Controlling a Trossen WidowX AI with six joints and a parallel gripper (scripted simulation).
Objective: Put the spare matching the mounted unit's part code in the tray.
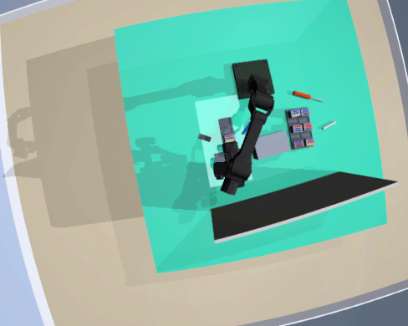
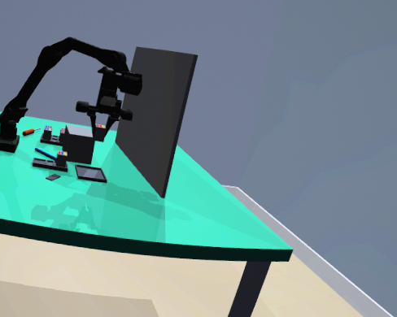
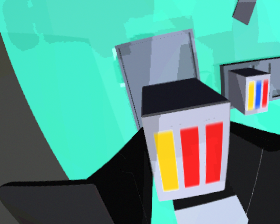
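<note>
My gripper (image 2: 99, 136) (image 3: 177, 128) is shut on a pale unit with a dark top; its face (image 3: 200, 115) shows yellow, red and red bars. It hangs above the table, near the tray (image 2: 90, 173) (image 3: 160, 60), whose near part it hides in the wrist view. The tray is a shallow grey square with nothing visible in it. A unit with yellow, blue and red bars (image 1: 229, 138) (image 2: 62, 158) (image 3: 257, 94) stands in the dark slotted base (image 1: 225, 124) (image 2: 44, 164) beside the tray. The spare rack (image 1: 301, 119) holds several colour-barred units.
A tall grey block (image 1: 272, 145) (image 2: 80, 145) stands between rack and tray. An upright dark panel (image 1: 304, 204) (image 2: 154, 117) stands nearby. A small dark piece (image 1: 204, 137) (image 2: 53, 177), a blue pen (image 1: 246, 129) (image 2: 45, 154), an orange screwdriver (image 1: 301, 94) and a white stick (image 1: 328, 125) lie about.
</note>
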